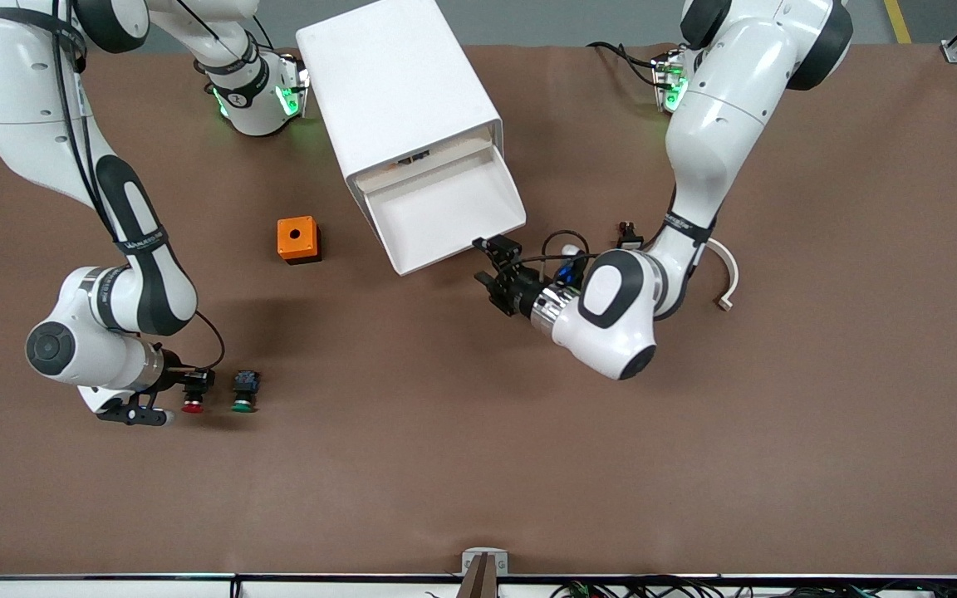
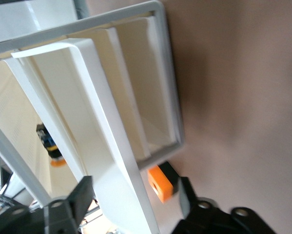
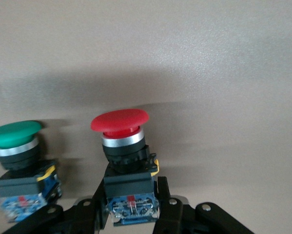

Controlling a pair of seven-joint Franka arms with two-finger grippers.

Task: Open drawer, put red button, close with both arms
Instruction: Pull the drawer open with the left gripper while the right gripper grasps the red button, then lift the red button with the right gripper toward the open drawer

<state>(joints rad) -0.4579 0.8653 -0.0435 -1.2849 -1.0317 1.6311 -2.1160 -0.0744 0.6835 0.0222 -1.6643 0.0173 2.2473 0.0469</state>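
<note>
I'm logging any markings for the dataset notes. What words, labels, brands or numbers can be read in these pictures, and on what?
No text can be read with confidence.
Black band on the right arm: white lettering, too small to read.
Black band on the left arm: white lettering, too small to read.
Red button: small red mark on its blue base, not legible.
Green button: the same kind of mark, not legible.
Cabinet, drawer and orange box: no markings visible.

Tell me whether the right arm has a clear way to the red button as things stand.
Probably yes: the right gripper already has its fingers on either side of the red button's body, and the green button beside it stands apart, out of the way.
</note>
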